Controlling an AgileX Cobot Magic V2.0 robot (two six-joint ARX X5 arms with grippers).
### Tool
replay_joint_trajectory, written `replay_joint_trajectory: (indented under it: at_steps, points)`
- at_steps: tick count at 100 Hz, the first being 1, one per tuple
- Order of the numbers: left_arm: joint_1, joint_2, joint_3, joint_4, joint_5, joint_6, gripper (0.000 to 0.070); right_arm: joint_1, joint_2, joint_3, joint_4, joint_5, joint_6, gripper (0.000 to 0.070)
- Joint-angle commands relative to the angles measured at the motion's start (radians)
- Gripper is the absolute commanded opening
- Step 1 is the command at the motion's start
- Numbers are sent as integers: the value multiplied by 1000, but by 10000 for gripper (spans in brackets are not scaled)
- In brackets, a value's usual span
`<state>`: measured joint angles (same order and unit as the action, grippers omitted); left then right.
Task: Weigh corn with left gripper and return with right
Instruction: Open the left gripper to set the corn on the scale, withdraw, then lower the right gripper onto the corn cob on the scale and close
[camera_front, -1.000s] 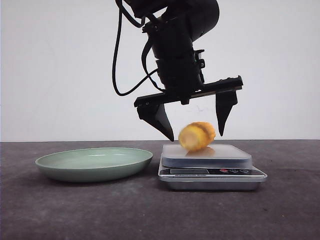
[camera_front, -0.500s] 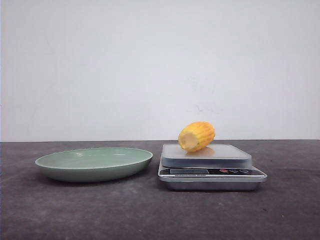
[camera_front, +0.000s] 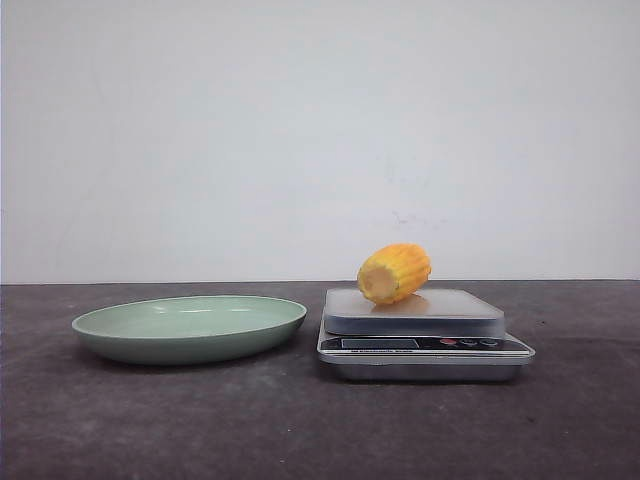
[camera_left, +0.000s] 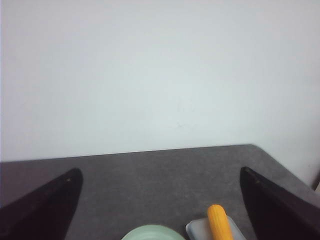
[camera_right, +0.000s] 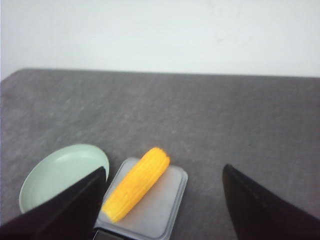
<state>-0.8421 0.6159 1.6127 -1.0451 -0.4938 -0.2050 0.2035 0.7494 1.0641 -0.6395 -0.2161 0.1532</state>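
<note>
The yellow-orange corn (camera_front: 394, 272) lies on its side on the platform of the silver kitchen scale (camera_front: 420, 340), at the right of the green plate (camera_front: 190, 327). No arm shows in the front view. In the left wrist view my left gripper (camera_left: 160, 210) is open and empty, well above the table, with the corn (camera_left: 220, 223) and a scale corner (camera_left: 197, 231) near the picture's edge. In the right wrist view my right gripper (camera_right: 165, 200) is open and empty, high above the corn (camera_right: 136, 183) on the scale (camera_right: 165, 205).
The dark grey table (camera_front: 300, 420) runs to a white back wall. The green plate's rim shows in the left wrist view (camera_left: 150, 233), and part of the plate shows in the right wrist view (camera_right: 55, 172), partly behind one finger.
Earlier the left gripper hung open over the scale around the corn. It has since risen out of the front view. The corn has stayed on the scale.
</note>
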Motion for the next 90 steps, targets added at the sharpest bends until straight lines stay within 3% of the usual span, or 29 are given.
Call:
replay_joint_trajectory:
  at_steps: [1,18,33,49,72,90]
  points:
    - [-9,-22,10,-69,-18,-53,589,21,23,19,19,-5,-4,471]
    - [16,-106,3,-219,-31,-161,589,82,90,19,61,-4,6,471]
    - [73,-155,-42,-264,-7,-219,589,154,171,19,117,7,21,472]
    - [190,-218,-129,-210,163,-230,589,242,274,19,164,72,43,473]
    - [355,-266,-214,-205,366,-226,589,307,477,19,221,124,84,531]
    - [455,-272,-230,-231,427,-189,589,333,663,19,301,164,119,532]
